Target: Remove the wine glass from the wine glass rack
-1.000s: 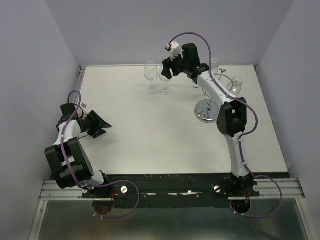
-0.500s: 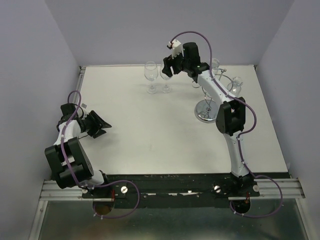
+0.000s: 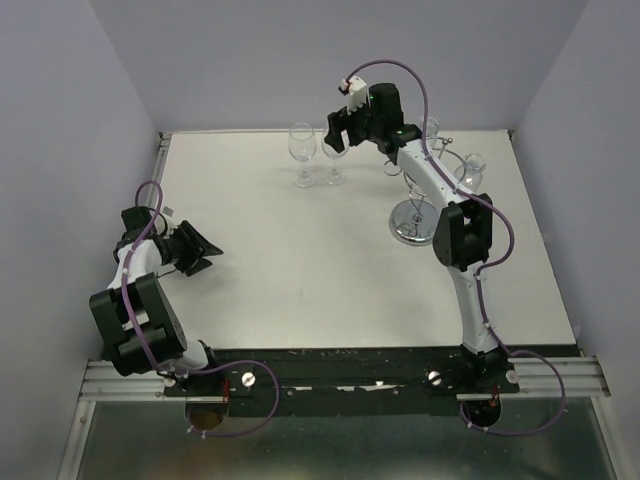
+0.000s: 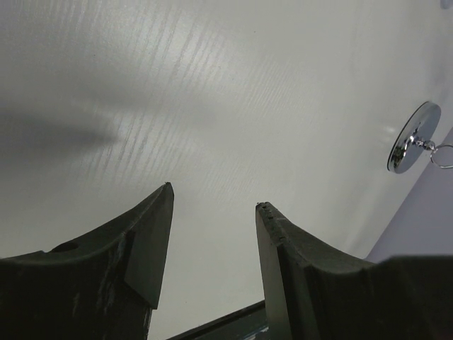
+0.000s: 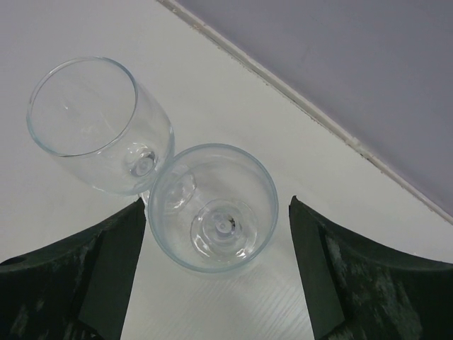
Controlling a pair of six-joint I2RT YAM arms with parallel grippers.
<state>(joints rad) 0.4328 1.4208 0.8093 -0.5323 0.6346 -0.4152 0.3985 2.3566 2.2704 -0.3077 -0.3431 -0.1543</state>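
where the right claw (image 3: 336, 138) hangs: reaching in from the side at the bowl of a wine glass (image 5: 212, 209) that stands upright on the table (image 3: 300, 270), off the rack.
right claw state: spread wide, one finger to each side of the bowl and holding nothing. there is a clear gap on one side, while the other pad sits just beside the rim, perhaps touching; the wrist view does not settle it.
glass axis: vertical. the wrist camera looks down through the bowl onto the foot, but the stem runs steeply across the claw's own approach.
neighbour: a second glass (image 5: 99, 124) is touching or nearly touching the first one's bowl, just outside that close finger.
key relation: the wine glass rack (image 3: 412, 226) lies to the right claw's right and back toward the arm bases, near its own forearm. the hanging glasses (image 3: 474, 166) are further right again.
nearer arm: the right one by far. the left claw (image 4: 214, 197) is well apart on the other side of the table, about half open and empty.
judged next move: rise straight up along the stem line to clear both rims, then swing right for the rack.
risk: any sideways drift before it clears would knock the two glasses together.
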